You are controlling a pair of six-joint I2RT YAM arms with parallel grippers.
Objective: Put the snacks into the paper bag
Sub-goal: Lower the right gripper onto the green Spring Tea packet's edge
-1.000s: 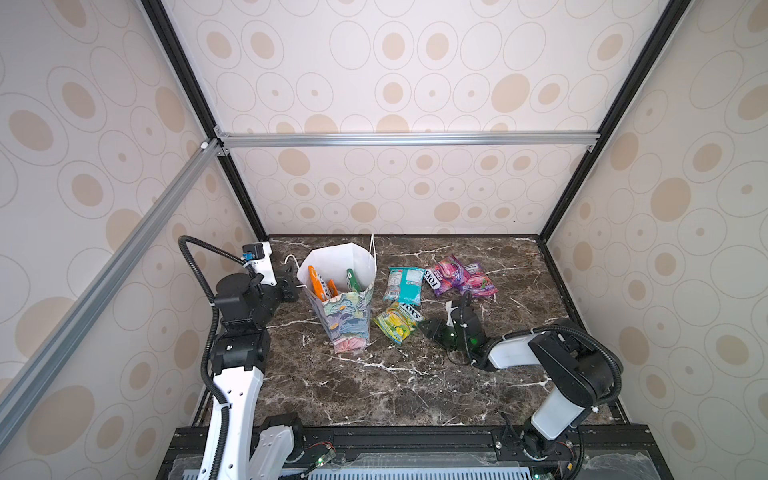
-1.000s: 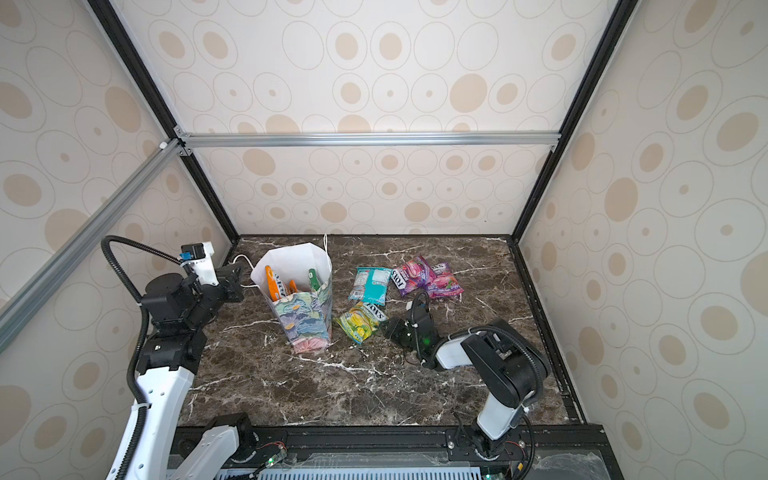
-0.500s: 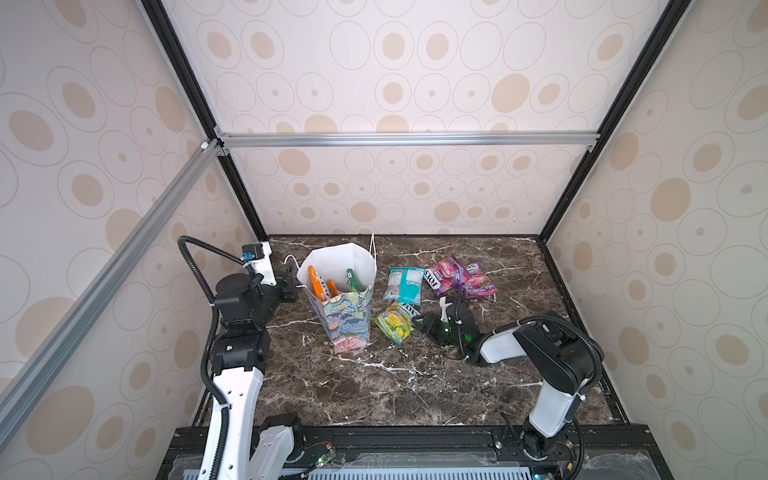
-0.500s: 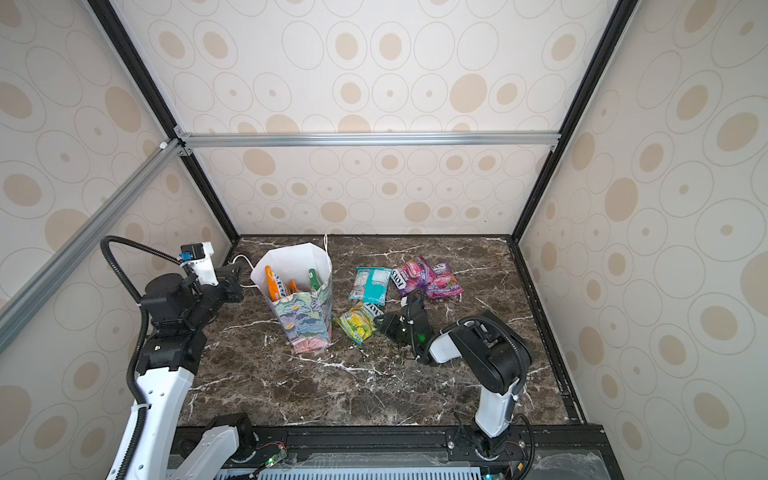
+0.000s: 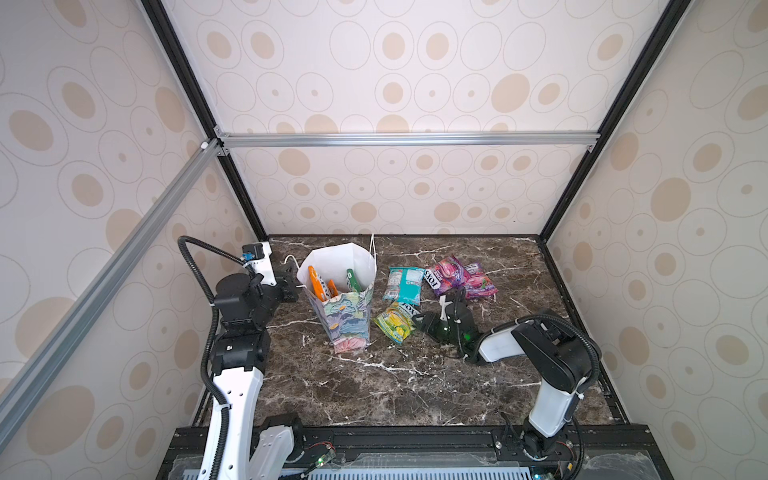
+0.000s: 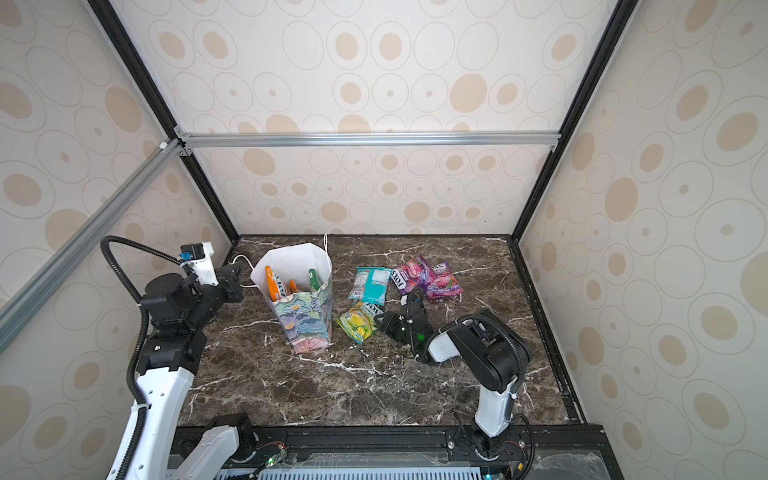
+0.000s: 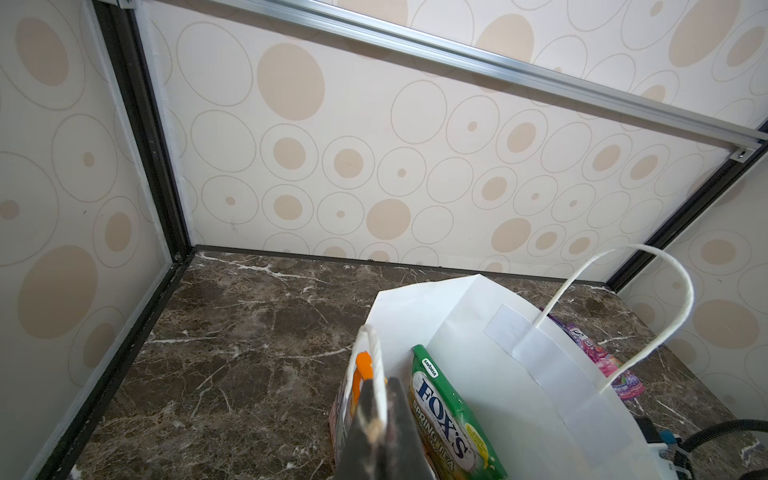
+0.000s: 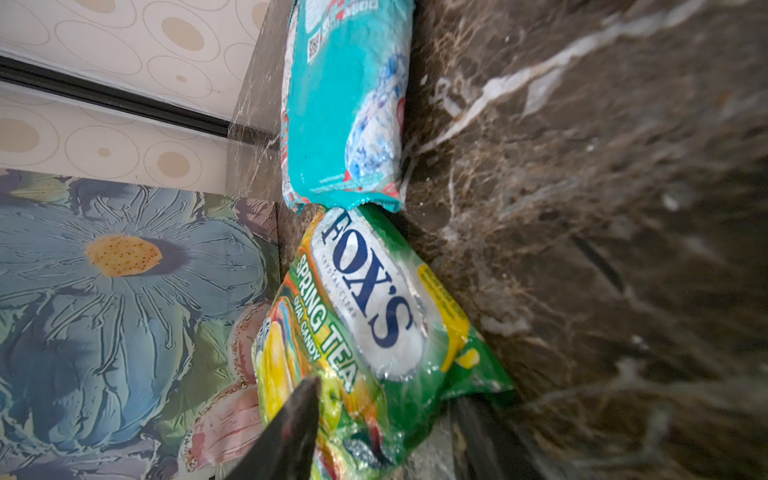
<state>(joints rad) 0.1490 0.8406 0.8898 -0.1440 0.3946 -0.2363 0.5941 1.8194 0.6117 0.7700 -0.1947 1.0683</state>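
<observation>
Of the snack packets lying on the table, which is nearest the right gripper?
The green-yellow packet beside the paper bag: the right gripper straddles its end. The teal packet and purple packets lie farther back.

**Glossy film, printed paper, polished stone**

Between the right gripper's (image 8: 386,415) fingers (image 8: 295,419), which look matt black, the green-yellow packet (image 8: 374,316) is slick, crinkled plastic film catching glare. The teal packet (image 8: 345,104) just beyond the fingertips has the same wet shine. Beside that gripper the paper bag (image 8: 124,291) shows a printed, brush-textured outside. At the left gripper (image 7: 380,411) its inside is plain matt white paper, with a twisted white cord handle (image 7: 377,374). Under both grippers the table (image 5: 374,386) is smooth, veined brown marble with a soft sheen.
</observation>
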